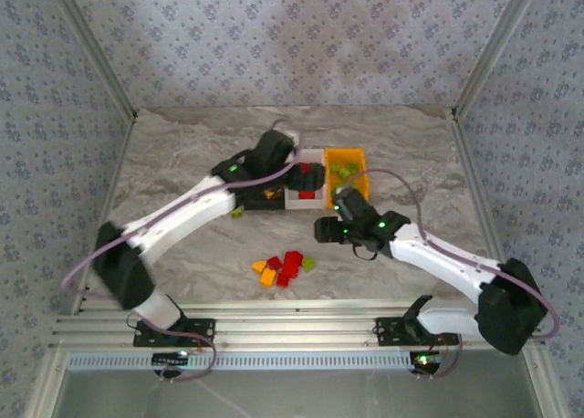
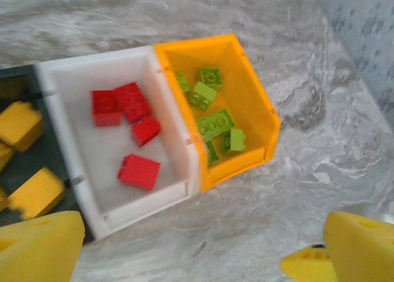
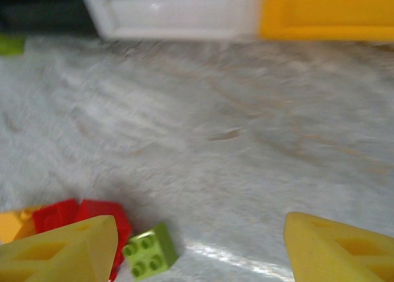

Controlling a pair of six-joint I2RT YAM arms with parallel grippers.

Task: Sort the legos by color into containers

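Red legos (image 2: 114, 107) lie in the white bin (image 2: 92, 63) and green legos (image 2: 215, 123) in the orange bin (image 2: 255, 103), below the left gripper (image 2: 203, 245), its fingers spread wide and empty. The right gripper (image 3: 197, 245), also parted and holding nothing, hovers over a loose green brick (image 3: 149, 250) on the table (image 3: 215, 153).

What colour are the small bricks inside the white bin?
The small plastic bricks are red, clearest in left wrist view.

red legos (image 2: 132, 103), white bin (image 2: 175, 119), green legos (image 2: 215, 123), orange bin (image 2: 253, 91)
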